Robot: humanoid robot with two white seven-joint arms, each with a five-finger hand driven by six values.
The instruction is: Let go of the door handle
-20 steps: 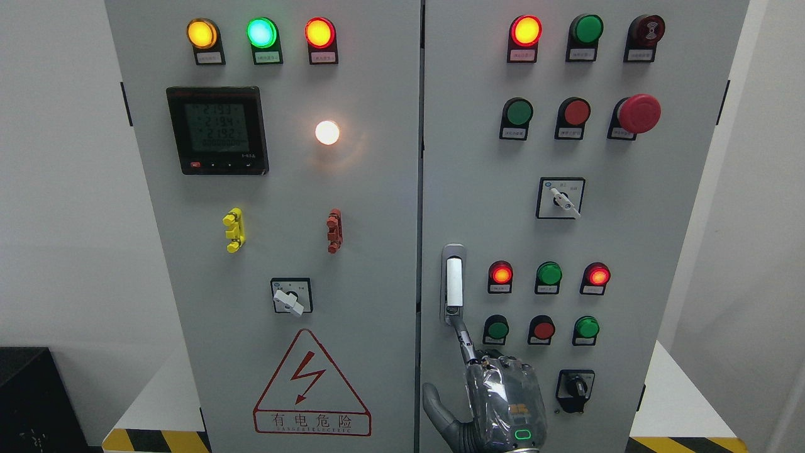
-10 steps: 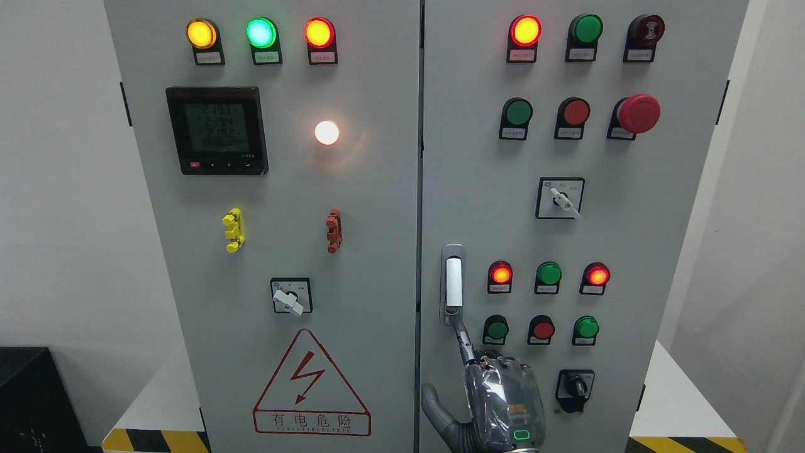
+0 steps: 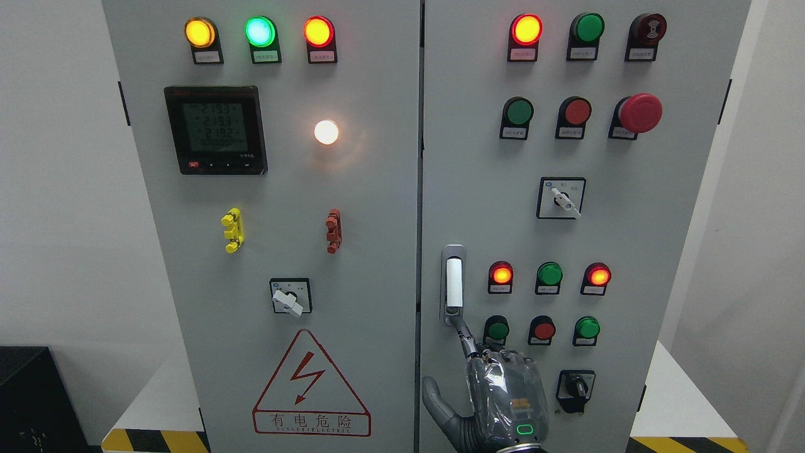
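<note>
Because only one outstretched finger of the right robot hand (image 3: 497, 393) touches the foot of the door handle (image 3: 453, 284), its fingers grip nothing, ready to draw away.

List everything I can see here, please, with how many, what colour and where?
Cabinet doors: two, grey, side by side, shut.
Lit lamps, left door: four; amber, green, red on top, white below.
Meter: one, black, upper left door.
Clips: two, yellow and red, mid left door.
Rotary switches: three; one on the left door, two on the right.
Warning triangle: one, red, lower left door.
Round buttons and lamps, right door: red and green, in top and lower rows.
Mushroom button: one, red, upper right.
Door handle: one, silver, right door.
Right hand: one, bottom; index fingertip at the handle's lower end.
</note>
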